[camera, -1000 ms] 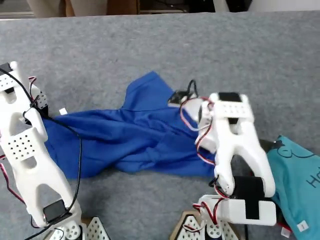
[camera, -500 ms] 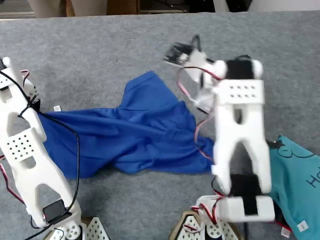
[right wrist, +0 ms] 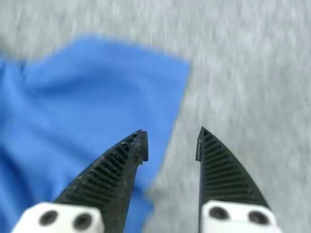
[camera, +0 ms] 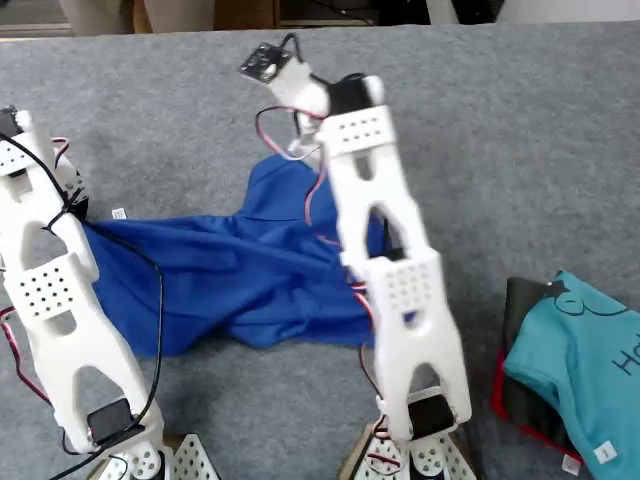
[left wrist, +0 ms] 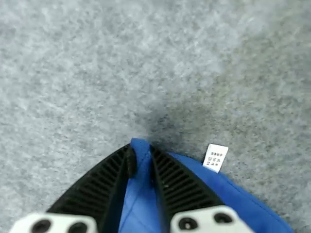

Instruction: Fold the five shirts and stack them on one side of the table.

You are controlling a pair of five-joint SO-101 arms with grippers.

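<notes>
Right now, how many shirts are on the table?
2 for sure: a blue shirt crumpled mid-table, and a teal shirt at the right edge. Dark and red cloth beneath the teal one may be more shirts.

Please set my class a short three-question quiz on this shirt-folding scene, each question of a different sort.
1. True or false: the left gripper is shut on the blue shirt.
2. The right gripper is: A, open over the blue shirt's edge; B, shut on that shirt; C, shut on a white tag.
3. Fill in: the other shirt, at the high view's right edge, is ____ in colour.
Key: 1 true; 2 A; 3 teal.
</notes>
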